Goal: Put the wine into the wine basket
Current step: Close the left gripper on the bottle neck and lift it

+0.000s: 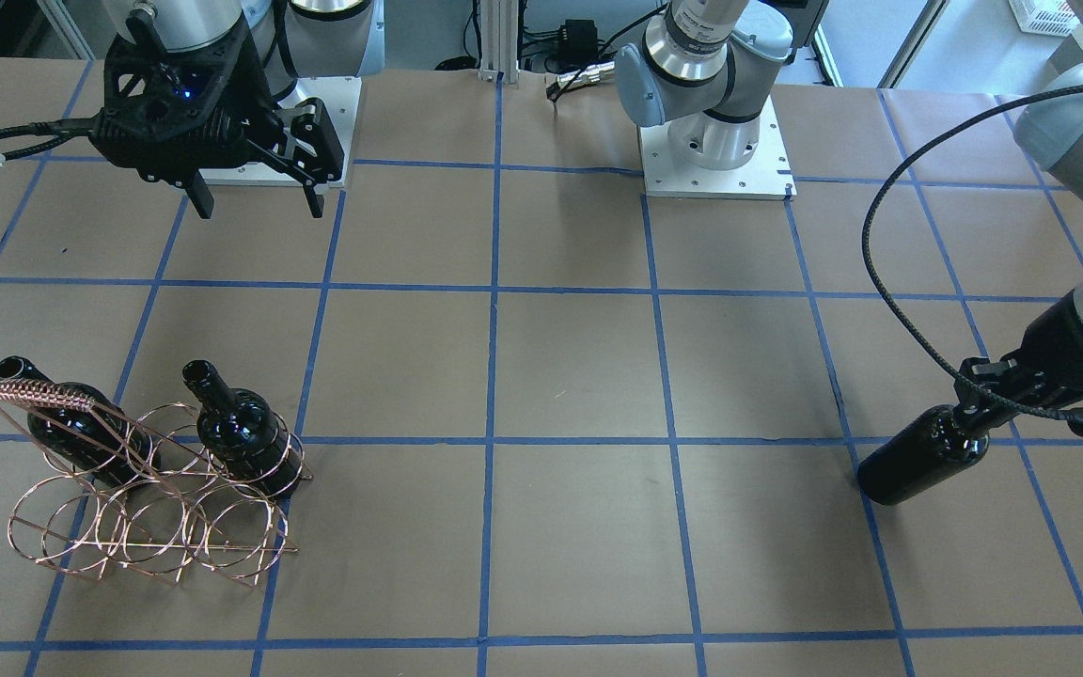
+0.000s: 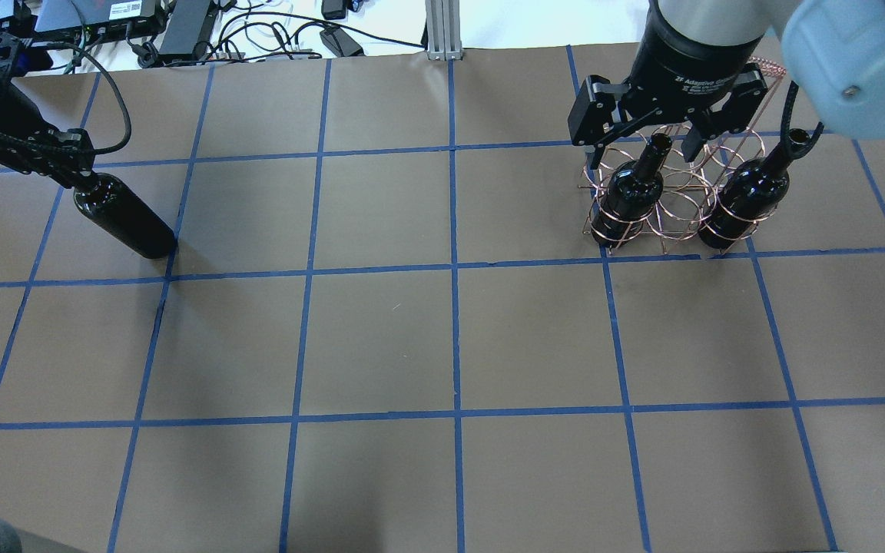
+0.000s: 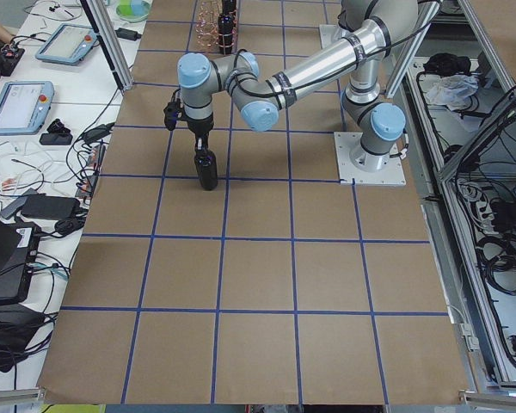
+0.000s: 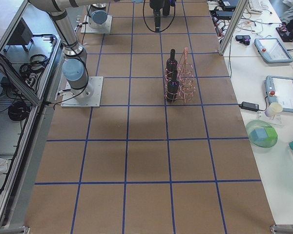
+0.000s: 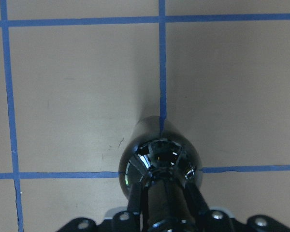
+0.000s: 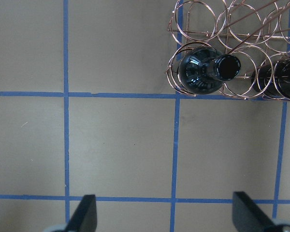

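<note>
Wine bottle (image 2: 124, 223), glossy black and unlabelled, is at far left of the worktop (image 2: 381, 338) in the overhead view, well apart from the basket. It stands about upright, with its base over a blue tape line (image 2: 312, 269). Whether the base rests on the surface cannot be told.

Left claw (image 2: 77, 180): clenched on this bottle's neck, gripping from above.

Wine basket (image 2: 673, 207): copper wire rings, far right of the worktop. Two like bottles sit in it, left one (image 2: 631, 196) and right one (image 2: 750, 200). They are in the end rings of the row on the robot's side, necks tilted up.

Right claw (image 1: 259, 199): released, jaws spread wide and grasping nothing. It hangs above the worktop on the robot's side of the basket, clear of both bottles.
</note>
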Controlling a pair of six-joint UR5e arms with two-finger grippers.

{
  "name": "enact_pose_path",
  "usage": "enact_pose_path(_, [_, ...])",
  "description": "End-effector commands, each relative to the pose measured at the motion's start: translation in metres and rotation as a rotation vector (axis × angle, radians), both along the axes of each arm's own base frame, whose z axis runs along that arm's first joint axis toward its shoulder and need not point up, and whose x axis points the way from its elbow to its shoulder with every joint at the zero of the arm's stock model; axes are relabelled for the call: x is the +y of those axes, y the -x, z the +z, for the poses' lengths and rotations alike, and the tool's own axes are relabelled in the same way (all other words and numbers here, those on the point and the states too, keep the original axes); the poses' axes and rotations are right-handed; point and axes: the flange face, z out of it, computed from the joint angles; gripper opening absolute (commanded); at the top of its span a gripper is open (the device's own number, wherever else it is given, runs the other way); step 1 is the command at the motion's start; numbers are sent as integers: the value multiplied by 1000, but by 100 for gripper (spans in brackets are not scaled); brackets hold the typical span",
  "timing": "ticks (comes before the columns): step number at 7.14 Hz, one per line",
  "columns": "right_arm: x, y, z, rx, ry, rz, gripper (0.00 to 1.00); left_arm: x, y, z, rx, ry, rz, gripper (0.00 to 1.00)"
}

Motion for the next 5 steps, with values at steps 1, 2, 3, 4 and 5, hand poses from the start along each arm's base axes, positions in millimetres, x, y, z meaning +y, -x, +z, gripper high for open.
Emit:
enact_pose_path(1, [0, 0, 0, 0, 0, -2, 100, 12, 34, 28, 2, 9, 14, 0])
enact_pose_path(2, [0, 0, 1, 0, 1, 0, 100, 16, 73, 41, 4, 14, 38, 0])
enact_pose_path(3, [0, 0, 1, 0, 1, 0, 100, 22, 115, 53, 5, 30, 34, 0])
enact_pose_path(4, [0, 0, 0, 0, -2, 0, 100, 27, 149, 56, 21, 31, 46, 0])
enact_pose_path(5, [0, 0, 0, 0, -2, 0, 100, 32, 184, 57, 44, 32, 65, 0])
